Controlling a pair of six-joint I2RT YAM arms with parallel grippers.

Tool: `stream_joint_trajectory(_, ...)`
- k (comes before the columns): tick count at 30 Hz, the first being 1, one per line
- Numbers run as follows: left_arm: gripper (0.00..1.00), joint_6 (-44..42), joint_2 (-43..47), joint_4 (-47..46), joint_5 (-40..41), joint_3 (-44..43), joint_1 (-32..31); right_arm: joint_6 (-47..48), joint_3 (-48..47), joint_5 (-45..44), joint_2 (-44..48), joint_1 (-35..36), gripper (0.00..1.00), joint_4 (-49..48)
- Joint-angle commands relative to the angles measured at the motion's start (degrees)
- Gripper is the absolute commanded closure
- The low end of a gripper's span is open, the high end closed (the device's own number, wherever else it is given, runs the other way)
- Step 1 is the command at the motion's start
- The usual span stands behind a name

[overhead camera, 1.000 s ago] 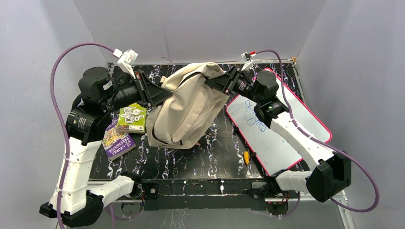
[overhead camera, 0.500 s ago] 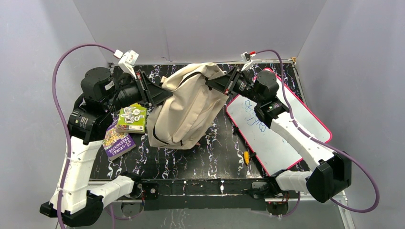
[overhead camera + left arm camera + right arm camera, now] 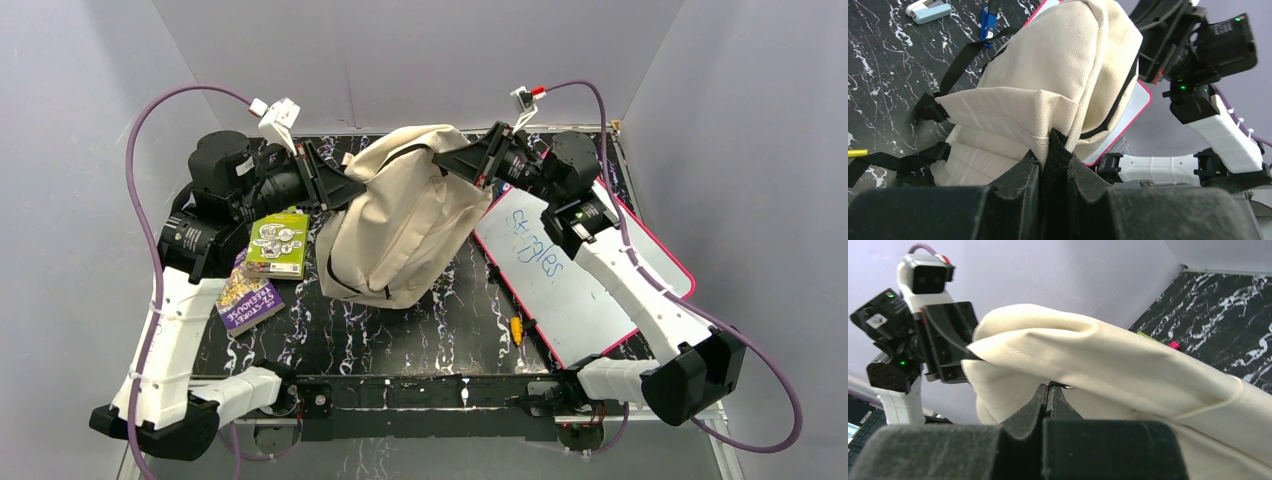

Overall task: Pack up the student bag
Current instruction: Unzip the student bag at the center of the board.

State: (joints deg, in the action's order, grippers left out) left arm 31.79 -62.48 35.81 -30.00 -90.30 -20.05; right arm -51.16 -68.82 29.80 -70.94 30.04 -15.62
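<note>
The student bag [image 3: 405, 225] is being held up over the far middle of the table [image 3: 470, 330], gripped from both sides, with its cream body sagging down toward the black marbled surface; whether its lower end is resting there cannot be told. The left gripper [image 3: 1050, 150] is being kept nearly closed on a black webbing piece at the bag's seam, with cream fabric bunched just above the fingers [image 3: 1018, 172]. The right gripper [image 3: 1049, 390] is being kept pressed fully together on the bag's upper edge, a small dark piece being pinched at the tips; which part of the bag that is cannot be made out. Black straps are being left to trail onto the table beneath the bag. The pink-framed whiteboard [image 3: 580, 280] is lying flat at the right, its left corner just beside the bag. At the left, a green book [image 3: 277, 245] and a purple book [image 3: 247, 295] are lying close together, near the bag. A small yellow item [image 3: 516, 328] is lying by the whiteboard's near edge.
</note>
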Motion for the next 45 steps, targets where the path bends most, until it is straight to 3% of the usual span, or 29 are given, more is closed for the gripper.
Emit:
stream_joint_trajectory(1,1.0,0.6,-0.8,-6.4,2.5,-1.4,0.0,2.8,-7.8,3.8,-0.3,0.2,1.0,-1.4)
stream_joint_trajectory(15,1.0,-6.8,-12.7,-9.3,6.9,-16.0,0.0,6.6,-29.2,6.0,-14.6,0.2,1.0,4.1)
stream_joint_trajectory(22,1.0,-14.2,-16.8,-19.9,7.8,-12.6,0.0,13.2,-34.7,5.5,-20.1,0.1,1.0,8.3)
stream_joint_trajectory(27,1.0,-19.1,-17.1,-26.7,9.6,-3.9,0.0,18.0,-28.3,5.2,-20.5,-0.3,1.0,9.6)
stream_joint_trajectory(35,1.0,-19.8,-16.3,-27.4,6.8,4.9,0.0,17.7,-13.9,5.3,-17.4,-2.4,1.0,5.3)
stream_joint_trajectory(38,0.84,-19.0,-15.8,-26.6,5.1,5.3,0.0,17.6,-12.9,5.7,-17.0,-2.9,1.0,5.3)
stream_joint_trajectory(41,0.58,-17.6,-15.0,-26.1,2.9,5.6,0.0,17.6,-12.2,6.1,-16.7,-3.2,1.0,5.6)
stream_joint_trajectory(45,0.43,-15.6,-13.5,-26.6,0.9,6.0,0.0,17.7,-11.2,6.2,-15.7,-3.5,1.0,5.6)
